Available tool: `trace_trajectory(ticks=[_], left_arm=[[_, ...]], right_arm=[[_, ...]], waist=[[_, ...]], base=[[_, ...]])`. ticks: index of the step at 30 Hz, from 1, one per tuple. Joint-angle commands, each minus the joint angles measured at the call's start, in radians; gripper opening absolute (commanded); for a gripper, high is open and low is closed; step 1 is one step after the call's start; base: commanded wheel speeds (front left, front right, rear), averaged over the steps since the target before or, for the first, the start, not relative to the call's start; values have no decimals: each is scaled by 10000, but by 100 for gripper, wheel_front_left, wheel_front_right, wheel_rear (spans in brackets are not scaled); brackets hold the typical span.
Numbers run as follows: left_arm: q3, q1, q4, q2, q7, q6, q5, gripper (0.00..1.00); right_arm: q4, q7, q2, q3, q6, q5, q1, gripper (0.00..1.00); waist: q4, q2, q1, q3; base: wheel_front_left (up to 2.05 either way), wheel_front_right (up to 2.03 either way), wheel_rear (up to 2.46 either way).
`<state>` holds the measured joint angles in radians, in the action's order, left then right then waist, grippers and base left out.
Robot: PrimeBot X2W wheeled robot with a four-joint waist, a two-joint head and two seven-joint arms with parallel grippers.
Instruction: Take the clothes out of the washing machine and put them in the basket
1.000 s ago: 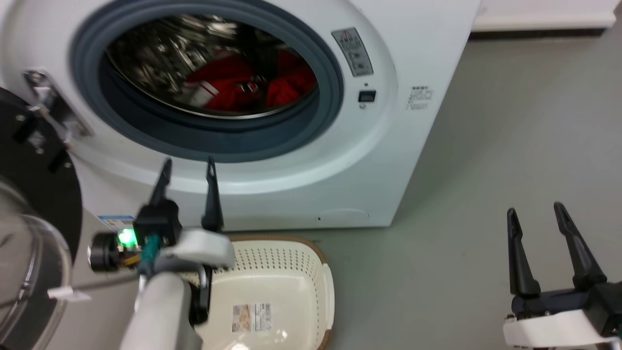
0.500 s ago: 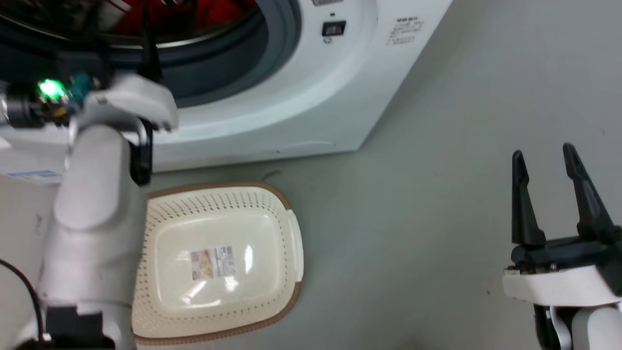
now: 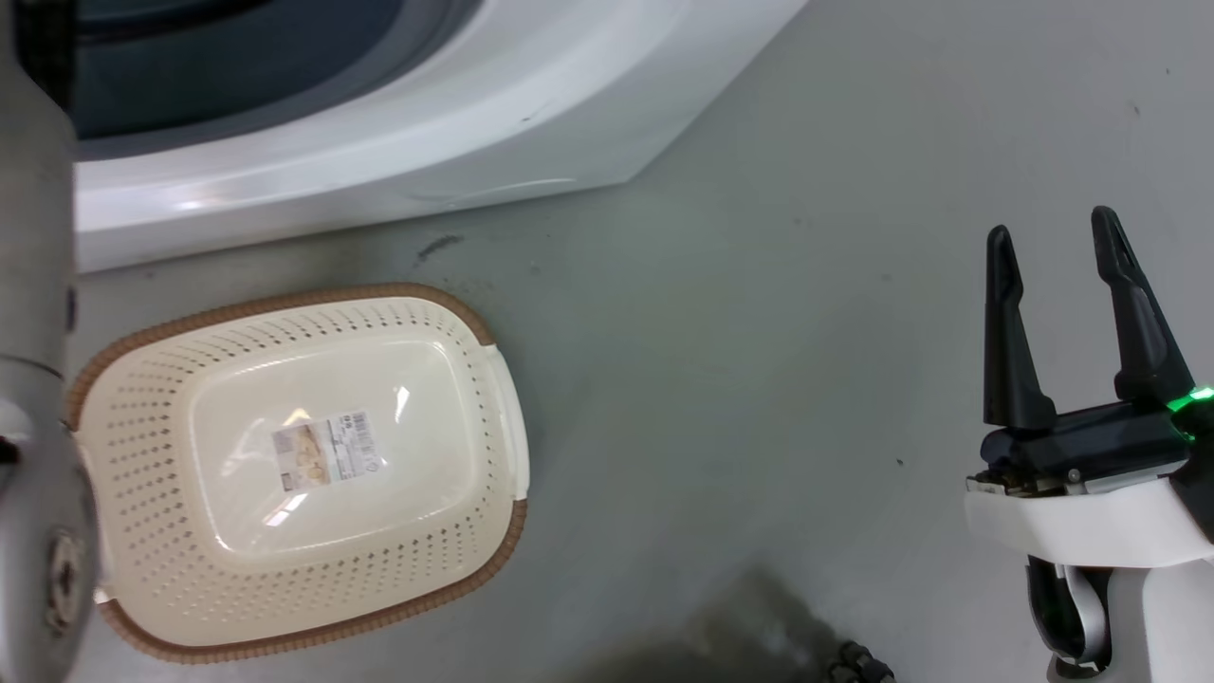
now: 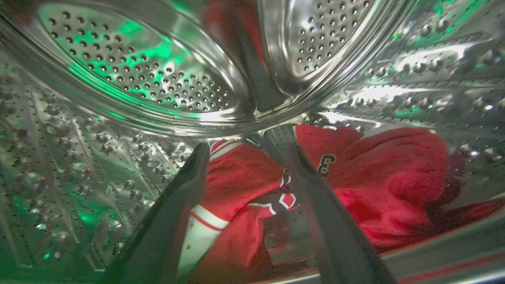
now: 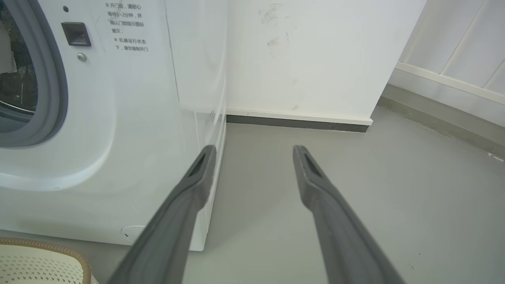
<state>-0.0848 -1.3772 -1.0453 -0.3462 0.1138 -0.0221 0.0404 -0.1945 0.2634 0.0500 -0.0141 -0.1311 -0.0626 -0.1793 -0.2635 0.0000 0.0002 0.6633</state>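
The head view cuts off most of the washing machine (image 3: 379, 161): only its lower white front and a dark arc of gasket at the top left corner are in frame. A pale, blurred forearm (image 3: 33, 379) runs down that view's left edge and covers the left end of the basket (image 3: 275, 302). The basket stands mouth-up on the grey floor (image 3: 759, 379), just in front of the machine's bottom edge but apart from it. Its long axis lies across the view, roughly along the machine's front and slightly tilted, and a paper label sits on its bottom. Inside the perforated steel drum (image 4: 158, 79), the left gripper (image 4: 242, 142) has its two dark fingers spread apart. Both are blurred, and I cannot tell whether they touch the fabric. The clothes (image 4: 386, 185) lie heaped on the drum's bottom near its front lip, stretching from between the fingers towards the right of that view. The fingers hide part of the heap, a number 3 can be read on the cloth, and the number of garments is unclear. The right gripper (image 3: 1051, 228) hangs over bare floor well to the right of the basket, its fingers apart and holding nothing. They point at the floor beside the machine's front corner, towards a white wall (image 5: 315, 59).
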Motion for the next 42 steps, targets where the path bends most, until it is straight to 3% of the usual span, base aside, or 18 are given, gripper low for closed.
trace_trajectory(ticks=[1,16,21,33,34,35,42], left_arm=[[-84,-189,-161,-83,-205,-58,97,100],[-801,-3148,-1903,-999,-4637,-710,498,100],[-1072,-3329,-1992,-1198,-5111,-597,684,100],[-1354,-3186,-2060,-1460,-5052,-330,693,100],[-1346,-3188,-2043,-1480,-4979,-322,645,7],[-1355,-3180,-2058,-1494,-5016,-356,609,0],[-1465,-3181,-1914,-1505,-4658,-340,488,0]], right_arm=[[-80,20,7,-61,7,-51,-154,100],[-553,21,5,-666,7,-570,-503,100],[-664,20,7,-719,7,-793,-557,100],[-724,19,5,-838,7,-1041,-629,100],[-715,21,5,-842,7,-1050,-643,100],[-704,19,7,-840,7,-1056,-652,100],[-655,19,5,-851,7,-911,-683,100]], waist=[[-207,0,-2,287],[-868,0,-2,1518],[-1020,0,-2,1838],[-1171,0,-2,2089],[-1177,0,-2,2089],[-1180,0,-2,2085],[-1127,0,-2,1914]], base=[[0,0,0],[0,0,0],[0,0,0],[0,0,0],[0,0,0],[0,0,0],[0,0,0]])
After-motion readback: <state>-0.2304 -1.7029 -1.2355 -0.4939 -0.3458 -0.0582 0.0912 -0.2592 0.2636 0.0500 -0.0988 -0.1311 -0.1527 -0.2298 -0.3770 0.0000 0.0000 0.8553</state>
